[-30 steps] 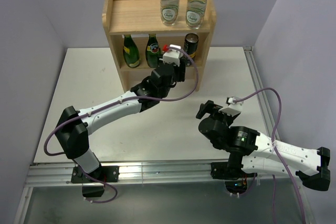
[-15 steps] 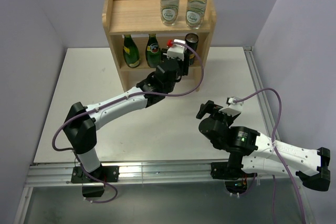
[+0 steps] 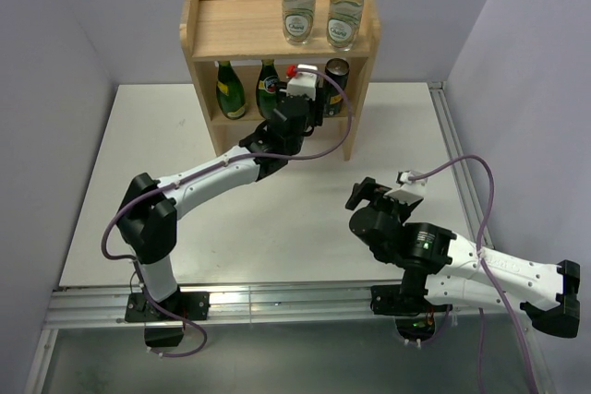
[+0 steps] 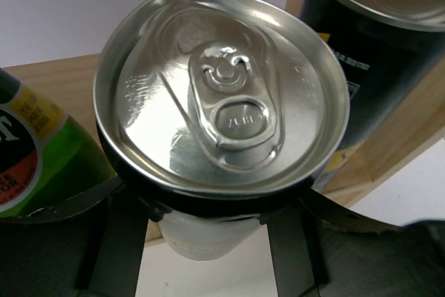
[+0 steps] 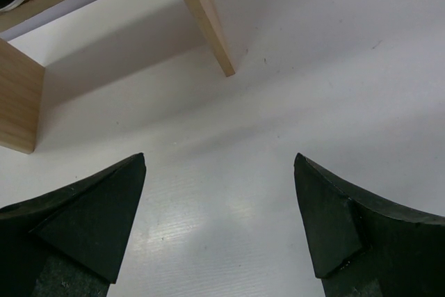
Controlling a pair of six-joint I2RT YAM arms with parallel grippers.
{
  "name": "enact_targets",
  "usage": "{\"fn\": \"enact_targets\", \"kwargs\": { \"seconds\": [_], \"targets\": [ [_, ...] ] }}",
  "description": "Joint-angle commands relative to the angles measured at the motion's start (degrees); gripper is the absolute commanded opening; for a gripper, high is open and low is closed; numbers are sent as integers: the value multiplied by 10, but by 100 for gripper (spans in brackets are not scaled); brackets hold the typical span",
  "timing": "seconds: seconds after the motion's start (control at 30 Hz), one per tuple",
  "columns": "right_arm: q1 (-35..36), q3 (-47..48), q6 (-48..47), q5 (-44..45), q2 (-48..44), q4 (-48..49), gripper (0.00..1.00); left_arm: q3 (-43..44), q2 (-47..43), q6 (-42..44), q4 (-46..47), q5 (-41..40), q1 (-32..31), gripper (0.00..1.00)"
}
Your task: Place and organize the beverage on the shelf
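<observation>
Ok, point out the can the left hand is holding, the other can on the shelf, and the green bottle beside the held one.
held can (image 4: 229,113), left wrist view, middle of its silver lid.
other can (image 4: 389,67), left wrist view, its dark side wall.
green bottle (image 4: 76,165), left wrist view, green glass beside the label.

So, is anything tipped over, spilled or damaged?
Nothing stands out. Both clear bottles stand upright on the shelf top; green bottles and one can upright below. The left gripper holds the second can, sealed, undented.
</observation>
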Motion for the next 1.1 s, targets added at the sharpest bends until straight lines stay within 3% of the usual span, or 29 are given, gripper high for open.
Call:
{"fn": "enact_targets", "kwargs": {
  "seconds": [0.0, 0.63, 0.7, 0.73, 0.8, 0.83, 0.93, 1.07],
  "targets": [
    [-5, -7, -7, 14, 6, 30, 94, 44, -8, -9, 82, 0, 5, 0],
    [-28, -26, -34, -11, 25, 79, 94, 86, 46, -31, 81, 27, 35, 2],
    [-30, -26, -35, -11, 25, 80, 94, 83, 44, -34, 81, 28, 35, 10],
    [-31, -27, -35, -12, 25, 80, 94, 79, 40, -37, 84, 29, 35, 26],
    [-31, -26, -32, -13, 25, 79, 94, 71, 38, -39, 84, 29, 35, 40],
    [-32, -26, -31, -14, 25, 78, 94, 71, 38, -40, 81, 27, 35, 54],
    [-31, -27, -28, -14, 23, 76, 94, 68, 37, -42, 77, 24, 34, 73],
    [-31, -28, -25, -18, 21, 76, 94, 60, 31, -47, 73, 20, 34, 83]
  ]
}}
